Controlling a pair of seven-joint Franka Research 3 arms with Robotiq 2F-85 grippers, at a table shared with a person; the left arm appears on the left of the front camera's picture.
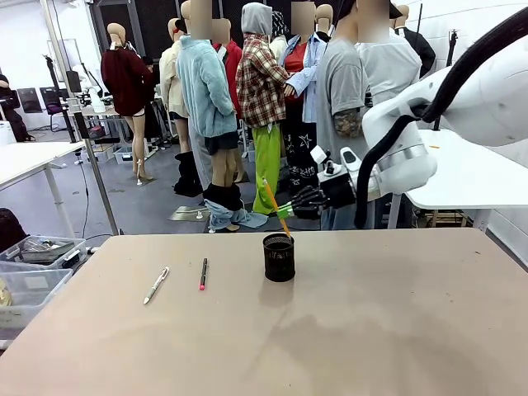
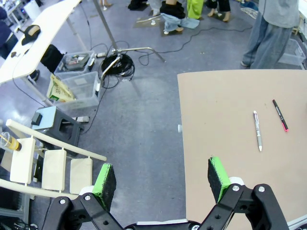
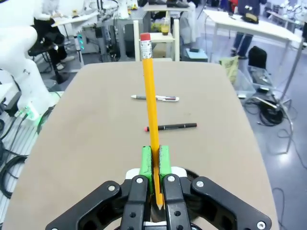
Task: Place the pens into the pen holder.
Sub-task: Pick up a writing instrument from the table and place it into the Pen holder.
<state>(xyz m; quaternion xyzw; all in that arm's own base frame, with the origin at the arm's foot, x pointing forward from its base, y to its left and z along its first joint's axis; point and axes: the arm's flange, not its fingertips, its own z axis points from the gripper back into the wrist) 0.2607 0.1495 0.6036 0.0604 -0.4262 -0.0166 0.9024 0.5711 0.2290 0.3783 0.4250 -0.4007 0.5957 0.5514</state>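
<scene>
My right gripper hangs just above the black mesh pen holder, shut on an orange-yellow pencil that slants down toward the cup's mouth. In the right wrist view the pencil stands clamped between the green pads of that gripper, eraser end up. On the table to the left of the holder lie a white-silver pen and a black pen with a pink end. Both pens lie apart from my left gripper, which is open over the table's edge: the white pen and the black one.
A person in a grey T-shirt stands at the far side of the table. Clear plastic bins sit on the floor beyond the table's left edge. A white table stands at the back right.
</scene>
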